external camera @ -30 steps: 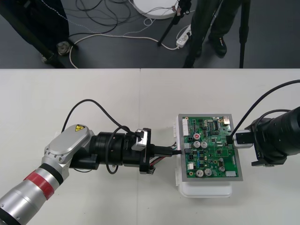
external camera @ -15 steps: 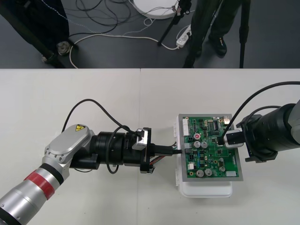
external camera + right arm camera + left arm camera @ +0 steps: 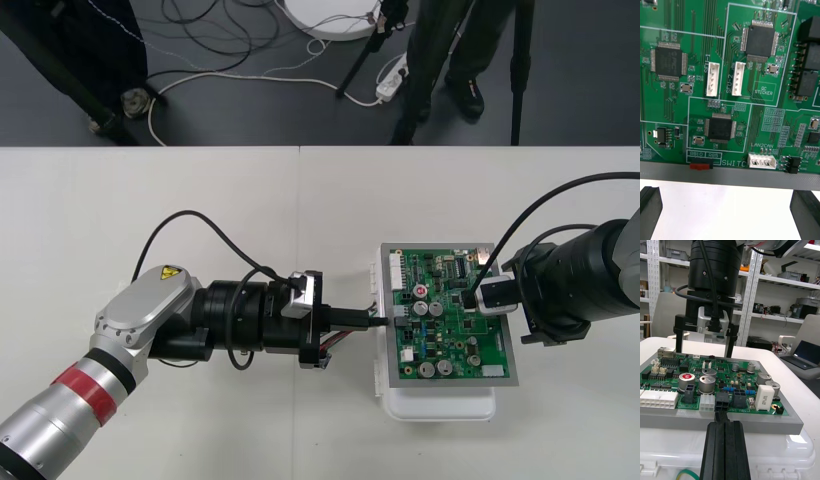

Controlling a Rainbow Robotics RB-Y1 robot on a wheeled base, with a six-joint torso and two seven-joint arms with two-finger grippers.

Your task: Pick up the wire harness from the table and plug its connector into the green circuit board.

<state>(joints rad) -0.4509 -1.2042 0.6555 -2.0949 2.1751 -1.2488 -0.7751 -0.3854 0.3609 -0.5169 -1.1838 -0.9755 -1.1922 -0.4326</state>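
The green circuit board [image 3: 450, 320] lies on its white base [image 3: 440, 405]. My left gripper [image 3: 372, 322] reaches the board's left edge, shut on the harness's black plug [image 3: 721, 406]. The plug stands among the connectors on that edge of the board [image 3: 733, 371]; I cannot tell if it is fully seated. Red wires [image 3: 338, 345] hang under the gripper, and a green wire [image 3: 688, 474] shows beside its fingers [image 3: 717, 450]. My right gripper [image 3: 470, 297] hovers at the board's right edge, open, with its fingers [image 3: 649, 210] wide apart just off the board [image 3: 730, 93].
In the left wrist view the right gripper [image 3: 713, 324] with its camera stands at the far side of the board. Bare table [image 3: 200, 210] lies around the base. Cables and tripod legs are on the floor beyond the table's far edge.
My right gripper has moved left, closer to the board's right edge. The left arm has stayed still at the board's left edge.
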